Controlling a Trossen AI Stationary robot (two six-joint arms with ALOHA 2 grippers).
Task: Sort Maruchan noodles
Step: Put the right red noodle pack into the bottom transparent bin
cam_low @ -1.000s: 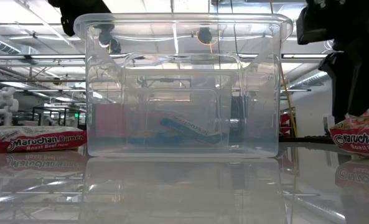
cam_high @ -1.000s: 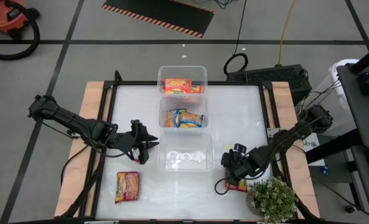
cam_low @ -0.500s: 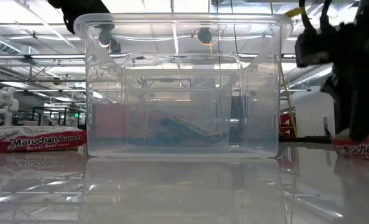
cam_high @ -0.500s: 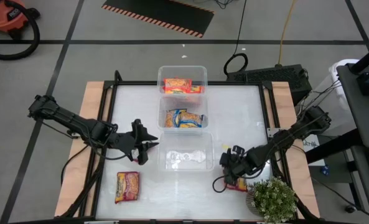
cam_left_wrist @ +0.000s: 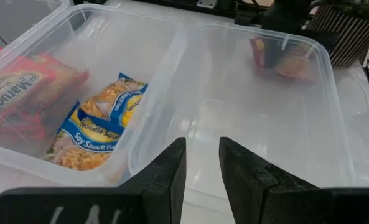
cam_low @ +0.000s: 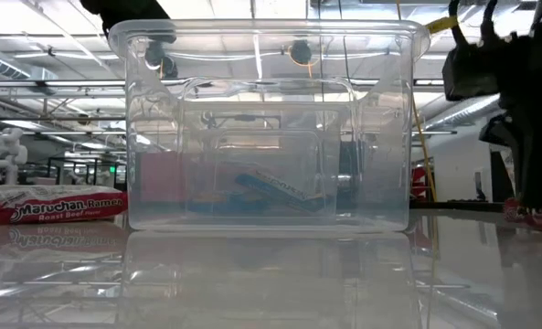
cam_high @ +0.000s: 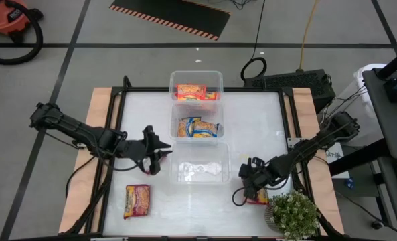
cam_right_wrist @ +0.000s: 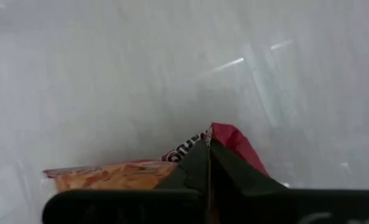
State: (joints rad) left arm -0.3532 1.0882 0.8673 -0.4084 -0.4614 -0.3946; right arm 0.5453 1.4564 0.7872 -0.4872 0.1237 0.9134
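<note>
Three clear bins stand in a row down the table's middle. The far bin [cam_high: 196,82] holds red packets [cam_high: 197,92], the middle bin [cam_high: 197,115] two blue-yellow packets [cam_left_wrist: 96,121], and the near bin [cam_high: 199,175] holds nothing. An orange-red packet [cam_high: 137,201] lies flat near the front left. My right gripper [cam_high: 250,185] is shut on another red-orange packet [cam_high: 256,197] lying right of the near bin. My left gripper [cam_high: 159,151] hovers open at the near bin's left wall, with nothing between its fingers. My right gripper pinches the packet's red end [cam_right_wrist: 234,140] between its two fingers, which have come together over it. The fingers come steeply from above, slanting down. The packet's orange part [cam_right_wrist: 109,177] lies flat on the table.
A potted plant [cam_high: 293,215] stands close in front and to the right of the right gripper at the front right corner. Wooden strips [cam_high: 99,127] run along the table's left and right sides. Bare white table lies between the bins and both sides.
My right gripper has sunk a little onto the packet right of the near bin, and its fingers have closed on the packet's end; in the low view the packet is now mostly hidden behind it. My left gripper has rolled slightly in place.
</note>
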